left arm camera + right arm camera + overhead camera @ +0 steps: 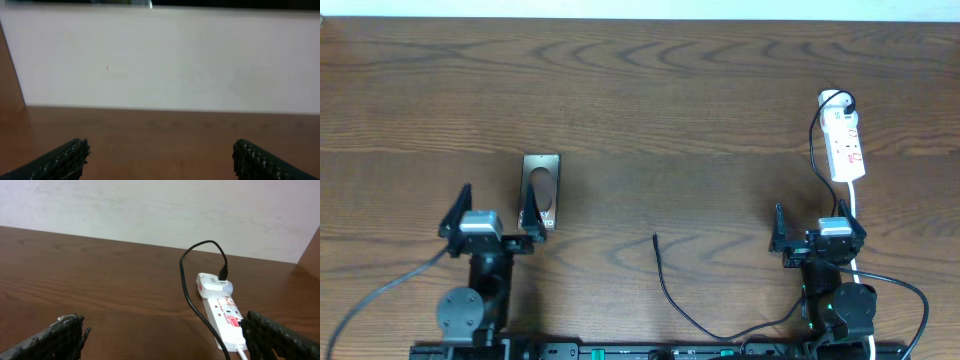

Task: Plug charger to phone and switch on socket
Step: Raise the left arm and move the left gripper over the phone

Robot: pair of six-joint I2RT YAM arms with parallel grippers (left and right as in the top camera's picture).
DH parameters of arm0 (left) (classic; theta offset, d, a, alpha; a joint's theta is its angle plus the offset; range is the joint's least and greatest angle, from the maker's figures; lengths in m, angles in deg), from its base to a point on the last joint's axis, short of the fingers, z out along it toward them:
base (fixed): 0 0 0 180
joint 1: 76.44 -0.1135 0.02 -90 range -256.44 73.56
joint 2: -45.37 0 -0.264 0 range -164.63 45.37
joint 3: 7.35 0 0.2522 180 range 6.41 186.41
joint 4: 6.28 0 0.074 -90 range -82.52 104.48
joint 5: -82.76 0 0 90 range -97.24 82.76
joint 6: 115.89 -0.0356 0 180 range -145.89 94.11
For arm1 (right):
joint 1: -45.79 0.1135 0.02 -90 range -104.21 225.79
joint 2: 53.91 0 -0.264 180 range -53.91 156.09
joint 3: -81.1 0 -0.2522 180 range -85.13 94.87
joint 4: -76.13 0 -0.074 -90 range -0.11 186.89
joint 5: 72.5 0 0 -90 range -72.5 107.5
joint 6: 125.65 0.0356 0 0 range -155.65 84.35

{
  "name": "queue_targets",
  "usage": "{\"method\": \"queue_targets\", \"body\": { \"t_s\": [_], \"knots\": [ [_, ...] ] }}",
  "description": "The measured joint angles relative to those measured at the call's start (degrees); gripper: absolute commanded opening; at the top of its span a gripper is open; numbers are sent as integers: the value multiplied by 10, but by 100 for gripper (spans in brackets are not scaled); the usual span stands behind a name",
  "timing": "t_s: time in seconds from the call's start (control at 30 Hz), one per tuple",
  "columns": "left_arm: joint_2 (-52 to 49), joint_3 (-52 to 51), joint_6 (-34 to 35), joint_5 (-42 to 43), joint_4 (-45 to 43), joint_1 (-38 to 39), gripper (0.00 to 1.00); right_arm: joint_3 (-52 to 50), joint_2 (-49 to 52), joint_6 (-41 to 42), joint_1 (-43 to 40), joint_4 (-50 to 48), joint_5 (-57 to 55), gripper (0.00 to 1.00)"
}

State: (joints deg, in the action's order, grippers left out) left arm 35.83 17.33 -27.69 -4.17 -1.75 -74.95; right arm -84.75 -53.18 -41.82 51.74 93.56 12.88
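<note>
Gaping wide, left pincer (496, 207) and right pincer (818, 222), both empty

Even, soft light — wrist views slightly blurred

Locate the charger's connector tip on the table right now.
In the overhead view, the charger's connector tip lies on bare wood near the table's middle front, right of the phone and well left of the white power strip.

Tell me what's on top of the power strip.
A white adapter plugged into the socket at its far end, the charger cable leading from it. The outlet beneath is hidden.
</note>
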Motion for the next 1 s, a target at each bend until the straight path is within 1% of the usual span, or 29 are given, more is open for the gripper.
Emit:
{"method": "queue_targets", "body": {
  "t_s": [0.2,0.3,0.43,0.6,0.77,0.87,1.0],
  "knots": [
    [-173,159,-6,0,20,0,94,0,0,-1,0,0,1,99],
    [-265,245,-9,0,67,0,94,0,0,-2,0,0,2,99],
    [-402,391,-11,0,179,0,94,0,0,-2,0,0,2,99],
    [-572,612,-12,2,362,0,94,0,0,-2,0,0,1,99],
    [-701,799,-12,4,531,0,94,0,0,-2,0,0,1,99],
    [-761,877,-12,5,617,0,94,0,0,-2,0,0,1,99],
    [-817,923,-12,6,692,0,94,0,0,-2,0,0,1,99]
  ]
}}
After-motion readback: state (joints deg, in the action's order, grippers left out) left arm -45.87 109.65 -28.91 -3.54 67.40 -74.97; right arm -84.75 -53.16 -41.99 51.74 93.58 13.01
